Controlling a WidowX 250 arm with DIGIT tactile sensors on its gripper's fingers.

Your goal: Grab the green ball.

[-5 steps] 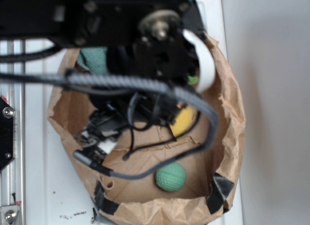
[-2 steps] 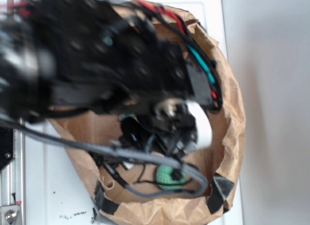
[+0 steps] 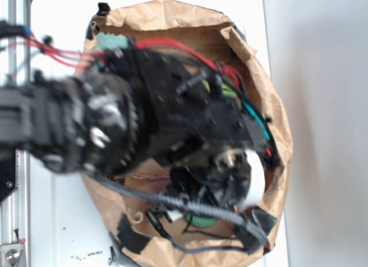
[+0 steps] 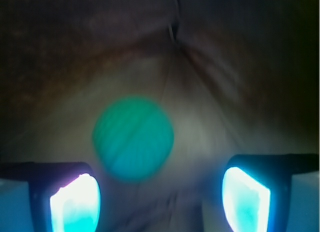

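The green ball (image 4: 133, 138) lies blurred on the brown paper floor, just ahead of my two fingertips and a little left of centre in the wrist view. My gripper (image 4: 160, 199) is open, its glowing pads (image 4: 75, 204) wide apart with nothing between them. From the exterior camera only a sliver of the green ball (image 3: 201, 220) shows under the black arm, near the front of the paper bag (image 3: 273, 114). My gripper (image 3: 198, 212) hangs low over the ball there, mostly hidden by the wrist and cables.
The crumpled brown bag wall rings the ball on all sides, with black tape (image 3: 129, 235) at its front rim. A teal cloth (image 3: 110, 41) peeks out at the back left. A lime-green bit (image 3: 228, 91) shows behind the arm. White tabletop (image 3: 63, 221) surrounds the bag.
The arm has swung forward and down into the bag, from over its back part to right over the green ball, which it now mostly covers in the exterior view.
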